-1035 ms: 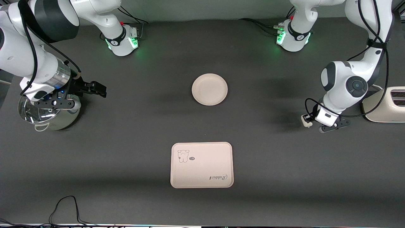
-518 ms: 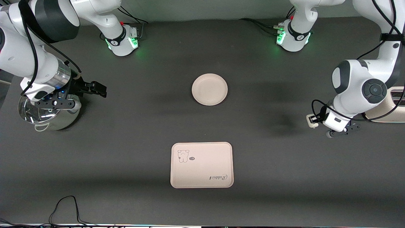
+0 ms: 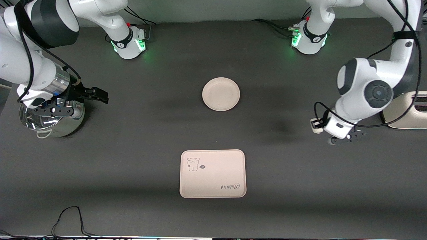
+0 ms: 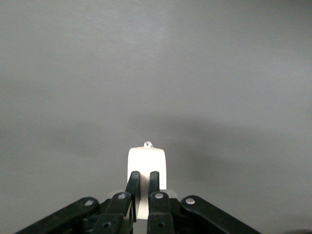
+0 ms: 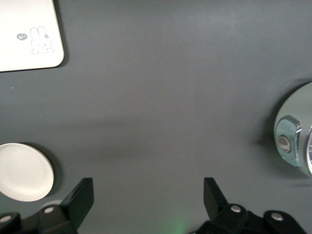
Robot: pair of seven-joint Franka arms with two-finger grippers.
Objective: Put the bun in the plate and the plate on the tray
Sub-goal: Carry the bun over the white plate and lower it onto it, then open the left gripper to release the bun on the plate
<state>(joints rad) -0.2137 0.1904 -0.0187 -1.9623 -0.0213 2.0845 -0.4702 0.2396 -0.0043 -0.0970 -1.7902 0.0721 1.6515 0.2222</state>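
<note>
The bun is a small white lump held in my left gripper, which is shut on it above bare table toward the left arm's end. In the left wrist view the bun sticks out past the closed fingers of the left gripper. The round plate lies empty mid-table and also shows in the right wrist view. The tray, with the rabbit drawing, lies nearer the front camera than the plate; its corner shows in the right wrist view. My right gripper is open and empty.
A pale grey-green pot with a glass lid stands under the right arm's wrist at its end of the table and shows in the right wrist view. A cream toaster stands at the left arm's end. A black cable lies by the front edge.
My left gripper swung out toward the toaster with the bun, then came back toward the table's middle. My right gripper shifted slightly toward its own end.
</note>
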